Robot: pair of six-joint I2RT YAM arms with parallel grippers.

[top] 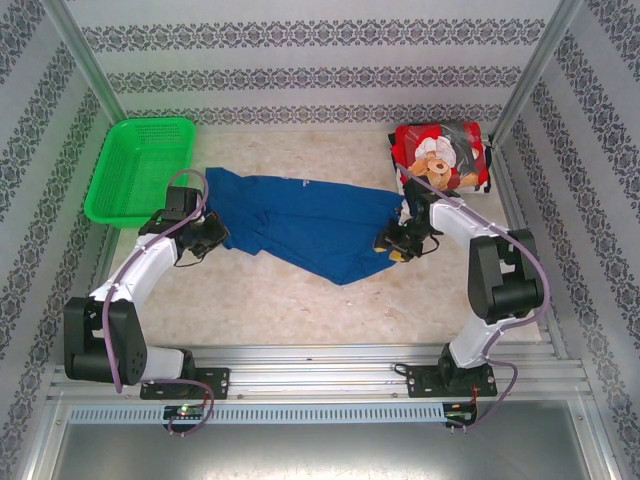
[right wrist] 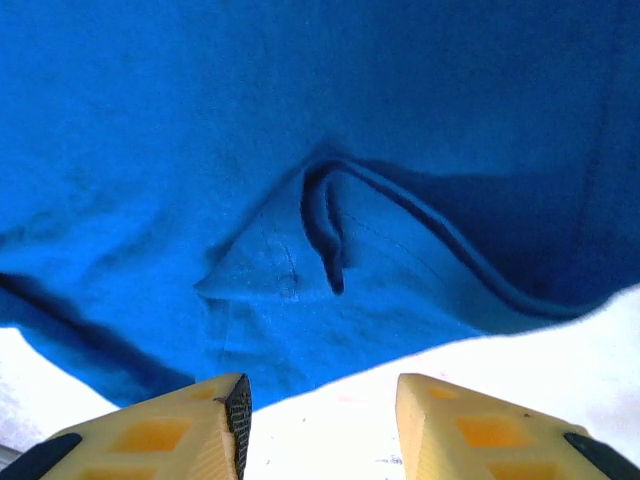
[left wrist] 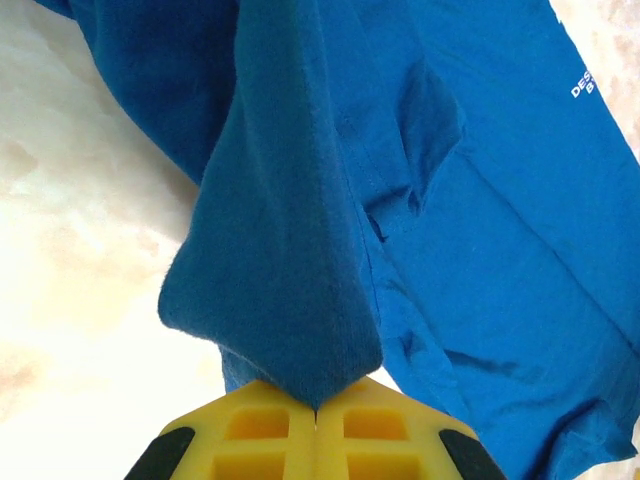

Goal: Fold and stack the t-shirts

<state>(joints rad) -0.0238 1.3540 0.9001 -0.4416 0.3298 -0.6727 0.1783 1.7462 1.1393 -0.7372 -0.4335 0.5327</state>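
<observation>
Red t-shirt (top: 440, 157) folded, parked at 1 o'clock on desk (top: 300, 305). Blue t-shirt (top: 310, 225) mid-desk, unfolded, rumpled. Left end effector (left wrist: 316, 415) clenched on its cloth; right end effector (right wrist: 320, 395) open at its 3 o'clock edge. Roughly half done.

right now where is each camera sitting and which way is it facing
Top external: above and behind, looking down at the table; left arm and right arm show.
Left wrist: looks along the left gripper, shut on the blue t-shirt.
Right wrist: looks past the open right gripper at that shirt's edge.
Shared: all three show the blue t-shirt.
</observation>
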